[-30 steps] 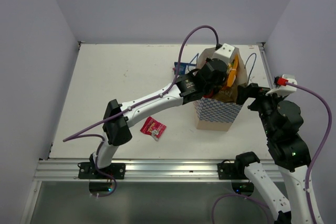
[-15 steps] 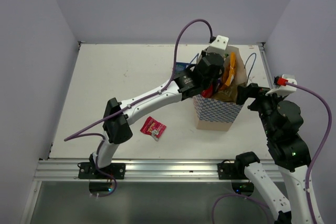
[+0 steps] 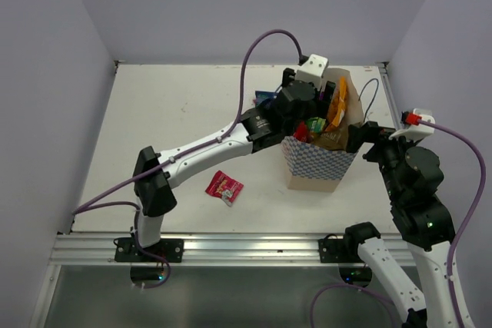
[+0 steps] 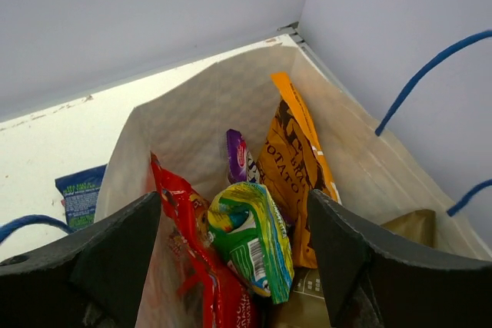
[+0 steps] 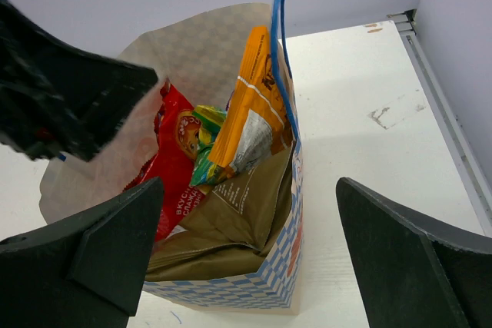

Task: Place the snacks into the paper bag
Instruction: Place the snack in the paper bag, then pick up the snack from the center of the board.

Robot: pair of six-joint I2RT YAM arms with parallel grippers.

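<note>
The paper bag (image 3: 317, 168) stands upright at the right of the table, its mouth open. Inside it are a red packet (image 4: 194, 266), a yellow-green packet (image 4: 250, 236), an orange packet (image 4: 290, 167) and a purple one (image 4: 237, 156). My left gripper (image 4: 233, 213) hangs open over the bag's mouth; the yellow-green packet lies loose below, touching neither finger. My right gripper (image 5: 250, 190) stands open just right of the bag (image 5: 269, 289), holding nothing. A dark blue packet (image 3: 265, 98) lies on the table left of the bag. A small pink-red packet (image 3: 224, 187) lies to its front left.
The bag's blue cord handles (image 4: 419, 78) stick up at its left and right sides. The enclosure's right wall (image 3: 446, 51) and the table's right edge run just right of the bag. A metal rail (image 3: 231, 247) lines the near edge.
My left gripper has opened and let go of the yellow-green packet, which now rests in the bag. Its wrist has shifted a little left and back. The right arm has not moved.
</note>
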